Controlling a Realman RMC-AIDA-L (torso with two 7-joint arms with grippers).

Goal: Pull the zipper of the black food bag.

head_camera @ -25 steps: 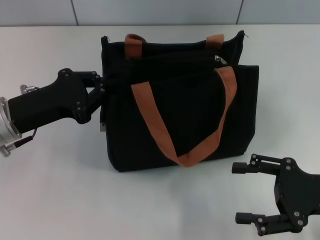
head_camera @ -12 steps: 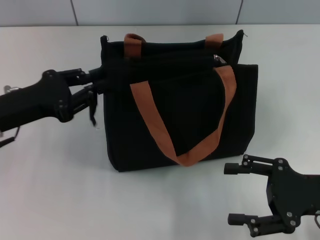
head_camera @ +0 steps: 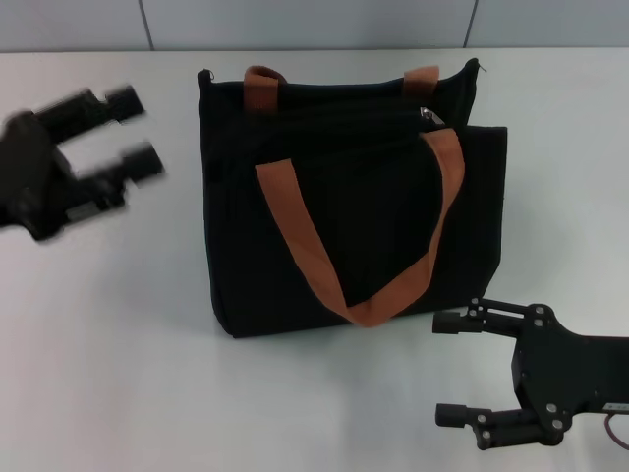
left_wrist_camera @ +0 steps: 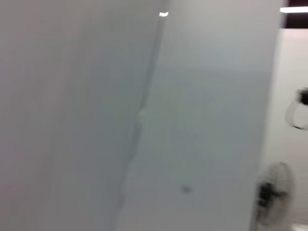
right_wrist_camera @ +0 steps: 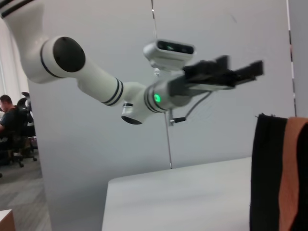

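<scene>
The black food bag (head_camera: 354, 226) stands on the white table (head_camera: 108, 354), one of its two orange-brown strap handles (head_camera: 295, 231) draped over the front. The small silver zipper (head_camera: 430, 118) sits on the track near the bag's top right corner. My left gripper (head_camera: 138, 130) is open and empty, blurred, in the air well left of the bag's top left corner. It also shows in the right wrist view (right_wrist_camera: 243, 68). My right gripper (head_camera: 444, 369) is open and empty, low over the table just below the bag's front right corner. The bag's edge (right_wrist_camera: 267, 178) shows in the right wrist view.
A grey panelled wall (head_camera: 314, 22) runs behind the table's far edge. The left wrist view shows only a wall and a fan (left_wrist_camera: 272, 192). People sit at desks (right_wrist_camera: 12, 130) far off in the right wrist view.
My left gripper has drawn back from the bag's left edge, moved left and up, and now stands open. My right gripper has edged left toward the bag.
</scene>
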